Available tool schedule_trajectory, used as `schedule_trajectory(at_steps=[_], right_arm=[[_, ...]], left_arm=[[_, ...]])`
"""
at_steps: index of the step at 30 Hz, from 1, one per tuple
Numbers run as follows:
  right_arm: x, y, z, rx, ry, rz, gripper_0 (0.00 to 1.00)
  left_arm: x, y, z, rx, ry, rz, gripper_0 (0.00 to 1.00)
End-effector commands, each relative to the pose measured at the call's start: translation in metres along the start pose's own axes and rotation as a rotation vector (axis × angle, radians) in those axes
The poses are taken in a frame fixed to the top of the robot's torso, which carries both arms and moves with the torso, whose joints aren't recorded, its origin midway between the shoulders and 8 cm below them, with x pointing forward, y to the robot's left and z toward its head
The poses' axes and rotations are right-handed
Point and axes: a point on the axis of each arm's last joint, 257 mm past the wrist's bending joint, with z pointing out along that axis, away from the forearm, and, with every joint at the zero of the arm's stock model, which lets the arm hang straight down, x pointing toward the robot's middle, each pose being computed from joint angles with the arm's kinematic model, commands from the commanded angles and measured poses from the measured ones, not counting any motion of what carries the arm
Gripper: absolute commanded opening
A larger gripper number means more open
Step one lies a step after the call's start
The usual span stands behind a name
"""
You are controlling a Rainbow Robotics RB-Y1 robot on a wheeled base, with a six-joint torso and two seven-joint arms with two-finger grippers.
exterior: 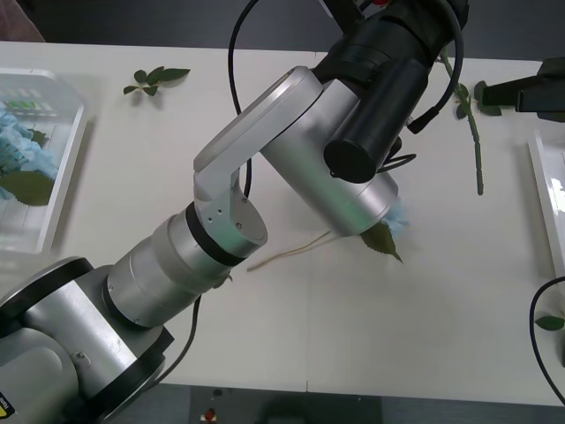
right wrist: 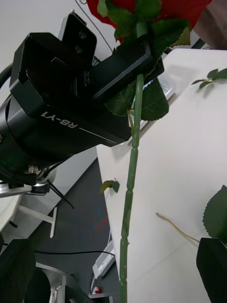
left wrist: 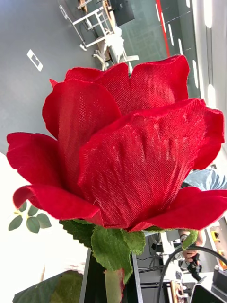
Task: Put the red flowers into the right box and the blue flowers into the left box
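Red rose (left wrist: 127,142) pinched just under the bloom by the left gripper (right wrist: 125,71), held high for carrying. Right gripper (right wrist: 113,279) waits open beside the stem (right wrist: 130,189) (a handover, probably), since the right box (exterior: 552,199) lies across the table.

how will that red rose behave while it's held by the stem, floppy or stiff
The red rose looks light; its petals are woven fabric. Its stem hangs nearly straight below the left hand, so probably fairly stiff, though thin enough to swing or twist.

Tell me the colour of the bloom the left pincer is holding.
Deep red: the bloom shows best in the left wrist view, above the left pincer.
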Motion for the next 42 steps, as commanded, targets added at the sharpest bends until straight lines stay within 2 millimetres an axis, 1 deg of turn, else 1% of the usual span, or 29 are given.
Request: schedule_trajectory(at_steps=[1, 6, 11, 16, 17, 21, 22, 39, 40, 41, 42], right_arm=[[-0.014, 0.009, 0.003, 0.007, 0.038, 0.029, 1.00], [-0.013, 0.011, 0.020, -0.016, 0.073, 0.061, 1.00], [-0.011, 0.008, 0.039, -0.027, 0.096, 0.071, 1.00], [-0.014, 0.008, 0.050, -0.038, 0.102, 0.073, 1.00], [-0.013, 0.008, 0.051, -0.042, 0.103, 0.074, 0.86], [-0.013, 0.009, 0.054, -0.047, 0.109, 0.081, 0.03], [-0.012, 0.009, 0.055, -0.047, 0.111, 0.081, 0.00], [-0.011, 0.010, 0.062, -0.065, 0.112, 0.097, 0.00], [-0.011, 0.010, 0.062, -0.065, 0.111, 0.096, 0.00], [-0.011, 0.010, 0.062, -0.065, 0.111, 0.096, 0.00], [-0.011, 0.010, 0.061, -0.063, 0.111, 0.096, 0.00]], left_arm=[[0.001, -0.038, -0.002, 0.074, 0.001, -0.011, 0.00], [0.001, -0.038, -0.002, 0.074, 0.001, -0.011, 0.00], [0.001, -0.038, -0.002, 0.074, 0.001, -0.011, 0.00], [0.001, -0.038, -0.002, 0.074, 0.001, -0.011, 0.00], [0.001, -0.038, -0.002, 0.074, 0.001, -0.011, 0.00], [0.001, -0.038, -0.002, 0.074, 0.001, -0.011, 0.00], [0.001, -0.038, -0.002, 0.074, 0.001, -0.011, 0.00], [0.001, -0.038, -0.002, 0.074, 0.001, -0.011, 0.00], [0.001, -0.038, -0.002, 0.074, 0.001, -0.011, 0.02], [0.001, -0.038, -0.002, 0.074, 0.001, -0.011, 0.46], [0.001, -0.038, -0.002, 0.074, 0.001, -0.011, 0.63]])
